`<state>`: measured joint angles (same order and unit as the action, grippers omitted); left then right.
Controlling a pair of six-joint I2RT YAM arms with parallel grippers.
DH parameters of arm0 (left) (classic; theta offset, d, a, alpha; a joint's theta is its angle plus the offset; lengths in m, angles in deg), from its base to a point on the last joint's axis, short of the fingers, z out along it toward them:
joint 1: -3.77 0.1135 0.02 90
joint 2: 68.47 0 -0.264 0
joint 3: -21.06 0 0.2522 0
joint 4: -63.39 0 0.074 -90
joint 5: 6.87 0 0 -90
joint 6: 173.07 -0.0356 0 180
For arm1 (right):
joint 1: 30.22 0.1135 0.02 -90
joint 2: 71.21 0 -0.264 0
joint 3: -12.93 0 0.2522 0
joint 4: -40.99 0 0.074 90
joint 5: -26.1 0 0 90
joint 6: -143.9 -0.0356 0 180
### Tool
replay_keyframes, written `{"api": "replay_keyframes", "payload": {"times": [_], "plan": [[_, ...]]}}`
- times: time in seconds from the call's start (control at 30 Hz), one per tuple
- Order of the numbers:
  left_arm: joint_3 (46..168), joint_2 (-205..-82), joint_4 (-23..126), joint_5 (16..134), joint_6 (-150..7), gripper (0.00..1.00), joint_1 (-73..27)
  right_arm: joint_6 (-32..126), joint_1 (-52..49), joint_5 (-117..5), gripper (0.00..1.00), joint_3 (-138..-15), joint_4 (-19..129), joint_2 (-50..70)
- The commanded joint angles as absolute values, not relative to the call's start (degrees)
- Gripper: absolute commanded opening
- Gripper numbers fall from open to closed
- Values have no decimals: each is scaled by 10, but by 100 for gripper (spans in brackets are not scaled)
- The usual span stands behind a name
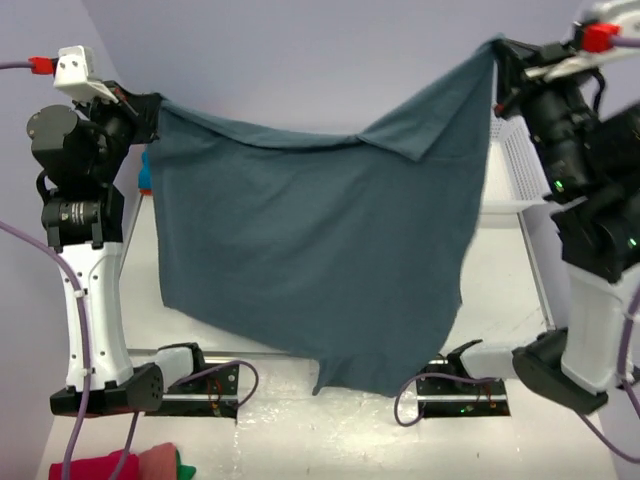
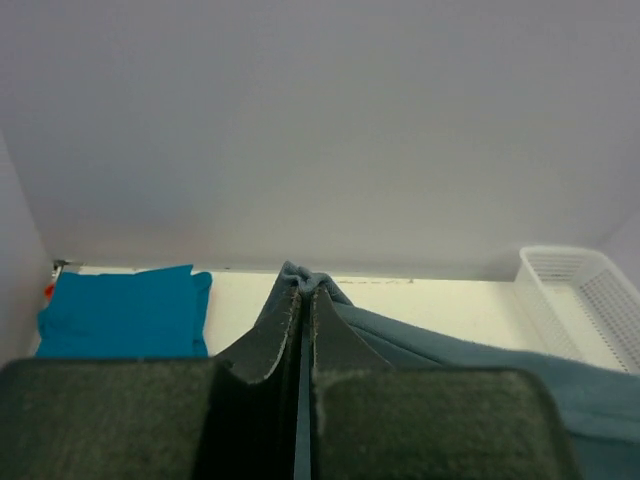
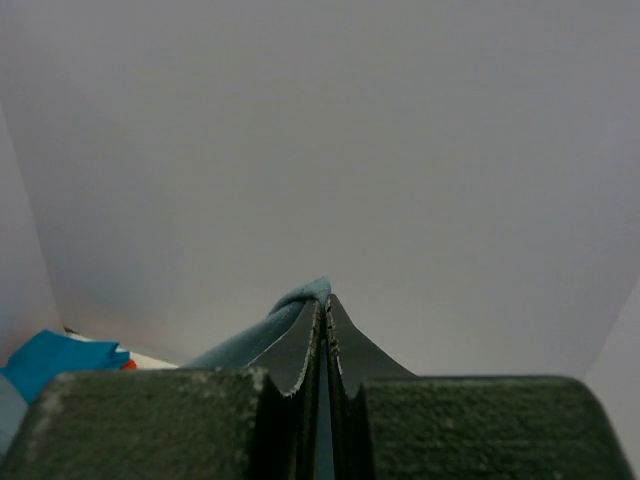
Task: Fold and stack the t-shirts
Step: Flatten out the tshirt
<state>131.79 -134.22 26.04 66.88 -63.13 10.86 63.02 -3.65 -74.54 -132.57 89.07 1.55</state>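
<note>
**Robot arms raise a shirt.** Two arms hold a large dusty slate-blue t-shirt (image 1: 320,250) up like a curtain above the white tabletop (image 1: 500,300). The left hand (image 1: 152,108) is clamped on one upper corner. The right hand (image 1: 497,52) grips the other corner, which sits higher. Each wrist view shows dark, felt-faced fingers (image 2: 260,345) pressed together, with a bunched tip of blue knit squeezed out between them.

The shirt's top edge sags in a shallow curve between the two grips, and a triangular flap folds forward near the right one. The cloth is soft, matte and lightly creased, hanging as one broad sheet. Its lower edge slants to a point that dangles between the arm bases; whether it touches the tabletop cannot be told.

Behind it, a bright turquoise-blue t-shirt (image 2: 120,312) lies folded into a flat rectangle at the far left of the tabletop. A white plastic mesh basket (image 2: 563,252) sits at the far right. A red and salmon cloth bundle (image 1: 120,465) shows at the bottom edge of the overhead view.
</note>
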Motion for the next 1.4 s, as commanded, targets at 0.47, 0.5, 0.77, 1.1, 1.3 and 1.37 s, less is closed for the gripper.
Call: {"api": "replay_keyframes", "payload": {"times": [0.47, 0.5, 0.77, 1.1, 1.3, 1.37], "plan": [[1524, -1261, 313, 666, -684, 0, 110, 644, -35, -643, 0, -1393, 865, -112], [1525, -1254, 313, 666, -678, 0, 109, 635, -36, -637, 0, -1402, 872, -115], [1461, -1262, 369, 630, -649, 0, 113, 658, -37, -616, 0, -1286, 803, -115], [1265, -1383, 537, 707, -699, 0, 111, 639, -137, -595, 0, -1277, 729, 104], [1334, -1516, 564, 735, -730, 0, 105, 616, -200, -566, 0, -1476, 777, 320], [1368, -1548, 560, 737, -740, 0, 103, 625, -206, -566, 0, -1512, 774, 349]]}}
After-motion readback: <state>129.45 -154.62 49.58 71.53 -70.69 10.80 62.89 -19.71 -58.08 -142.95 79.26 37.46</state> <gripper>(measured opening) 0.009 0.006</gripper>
